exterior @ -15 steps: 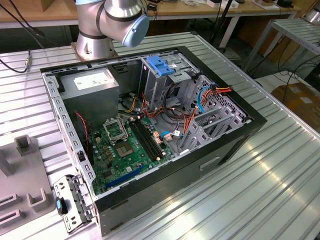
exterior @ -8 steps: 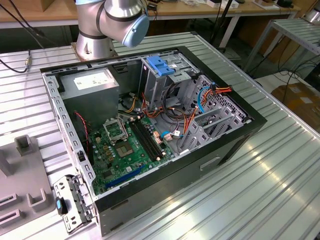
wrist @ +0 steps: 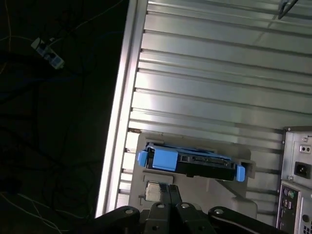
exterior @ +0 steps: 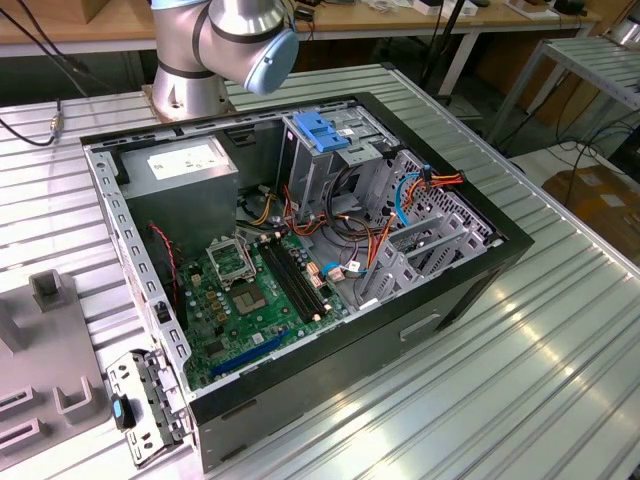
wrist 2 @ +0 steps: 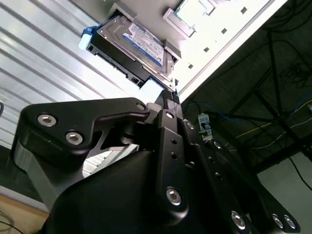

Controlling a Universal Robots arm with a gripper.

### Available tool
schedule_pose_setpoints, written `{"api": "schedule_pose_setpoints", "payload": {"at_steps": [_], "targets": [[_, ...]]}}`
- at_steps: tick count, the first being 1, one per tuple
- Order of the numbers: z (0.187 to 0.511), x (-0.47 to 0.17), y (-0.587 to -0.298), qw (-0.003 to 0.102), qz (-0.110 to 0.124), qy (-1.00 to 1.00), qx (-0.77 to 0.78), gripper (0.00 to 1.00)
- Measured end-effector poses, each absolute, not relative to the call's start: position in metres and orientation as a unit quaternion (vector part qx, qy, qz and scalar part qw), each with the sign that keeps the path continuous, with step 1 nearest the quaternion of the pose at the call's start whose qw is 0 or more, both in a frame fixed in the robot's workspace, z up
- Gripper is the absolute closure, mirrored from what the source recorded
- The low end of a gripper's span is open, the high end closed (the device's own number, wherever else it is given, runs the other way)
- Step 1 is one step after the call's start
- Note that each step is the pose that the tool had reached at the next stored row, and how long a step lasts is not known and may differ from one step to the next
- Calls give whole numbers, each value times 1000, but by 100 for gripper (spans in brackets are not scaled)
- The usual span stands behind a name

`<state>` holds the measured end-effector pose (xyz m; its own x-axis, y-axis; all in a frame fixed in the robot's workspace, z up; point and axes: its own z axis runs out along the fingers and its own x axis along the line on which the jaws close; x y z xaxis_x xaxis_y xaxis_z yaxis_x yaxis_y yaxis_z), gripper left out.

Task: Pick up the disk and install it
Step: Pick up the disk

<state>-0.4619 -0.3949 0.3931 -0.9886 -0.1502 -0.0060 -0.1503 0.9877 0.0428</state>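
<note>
On a grey stand [wrist: 219, 194], silver disk [wrist: 200, 165], blue-white label [wrist 2: 145, 43], blue rails [wrist: 162, 159], gripper [wrist: 165, 192] near, its grasp empty.

Exterior view: high, angled down onto open case [exterior: 335, 352], mid-range. Both wrist views: close, facing disk [wrist 2: 140, 41] [wrist: 200, 166] at table [wrist: 204, 73] edge

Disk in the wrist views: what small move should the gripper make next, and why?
Probably a short advance of the gripper toward the disk, aligned with its blue-railed near edge. The disk lies unlifted in its grey holder on the ribbed table, and the gripper sits close by it; whether they touch I cannot tell.
</note>
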Motion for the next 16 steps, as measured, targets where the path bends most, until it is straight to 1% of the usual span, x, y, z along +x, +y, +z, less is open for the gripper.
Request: {"api": "schedule_pose_setpoints", "payload": {"at_steps": [16], "targets": [[391,-457,-395,-1,22,982,-190,89]]}}
